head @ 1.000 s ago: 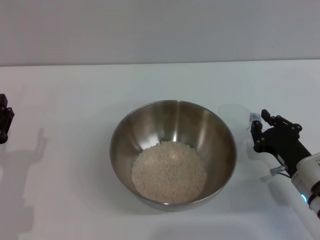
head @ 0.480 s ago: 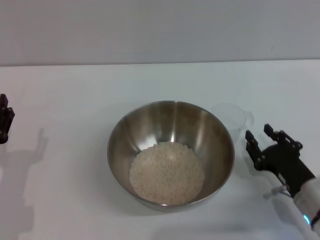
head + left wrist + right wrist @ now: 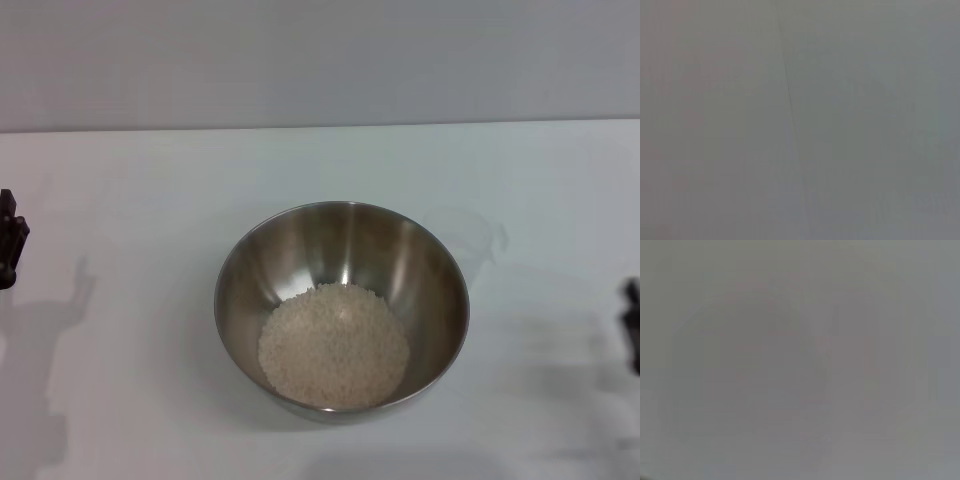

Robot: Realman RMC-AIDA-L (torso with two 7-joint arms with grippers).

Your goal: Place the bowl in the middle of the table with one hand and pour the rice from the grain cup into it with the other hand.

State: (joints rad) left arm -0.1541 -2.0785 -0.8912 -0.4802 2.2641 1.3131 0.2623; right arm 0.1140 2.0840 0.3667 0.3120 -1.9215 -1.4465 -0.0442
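In the head view, we see the bowl [image 3: 341, 308] mid-worktop [image 3: 150, 180] holding the rice [image 3: 335, 345], the grain cup [image 3: 462, 238] released beside it; our right end effector [image 3: 632, 325] has withdrawn to the right edge, left end effector [image 3: 9, 238] parked left, grips untellable. Wrist views show nothing distinct; pouring looks finished

text: none readable | labels: 0 | signs: 0

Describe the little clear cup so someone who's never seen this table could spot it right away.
Start at the large round stainless-steel bowl holding a heap of pale rice in the middle of the white table. Just beyond its far right rim stands the small clear plastic grain cup. It is see-through, empty and nearly vanishes against the tabletop.
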